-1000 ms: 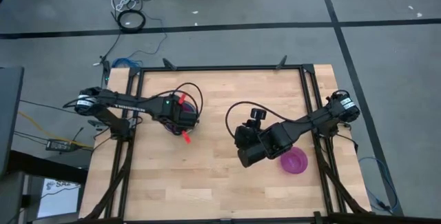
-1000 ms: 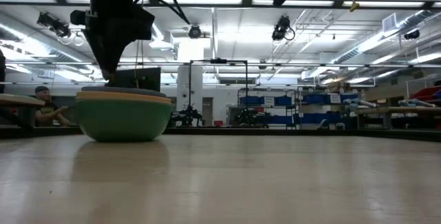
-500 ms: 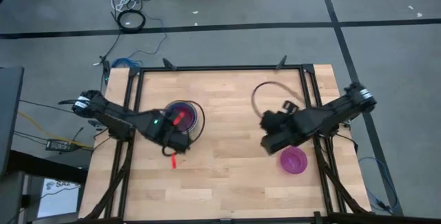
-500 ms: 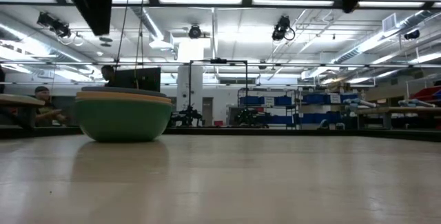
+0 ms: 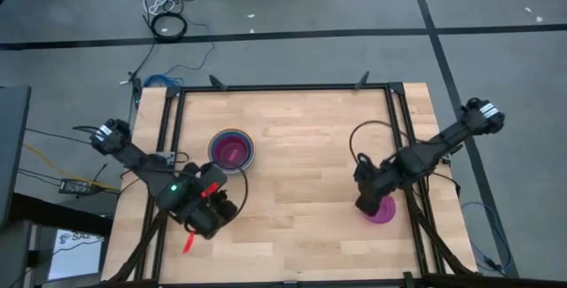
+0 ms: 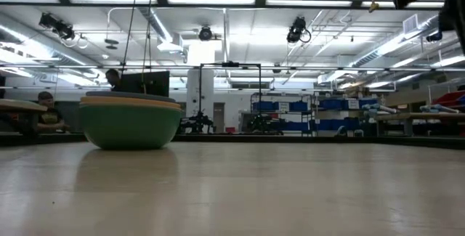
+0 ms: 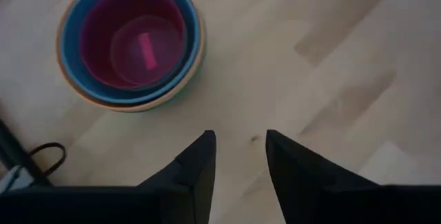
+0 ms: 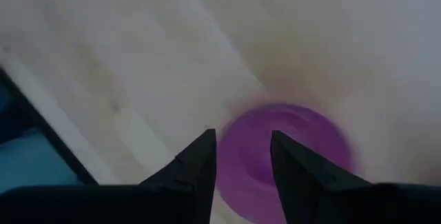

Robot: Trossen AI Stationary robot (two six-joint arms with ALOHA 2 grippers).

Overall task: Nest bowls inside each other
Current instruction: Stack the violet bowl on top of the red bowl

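Below, I see the bowl stack [image 5: 232, 150] on the table's [image 5: 301, 128] left half, red innermost inside blue, orange and green. My left gripper [image 7: 238, 156], fingers parted and empty, hangs near the front-left edge. My right gripper [image 8: 242, 156], likewise released, hovers over the lone purple bowl [image 8: 289, 156] at front right.

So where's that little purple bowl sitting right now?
Seen from above, the purple bowl sits alone on the table's right side near the front edge, right under the right gripper, far from the stack of bowls on the left.
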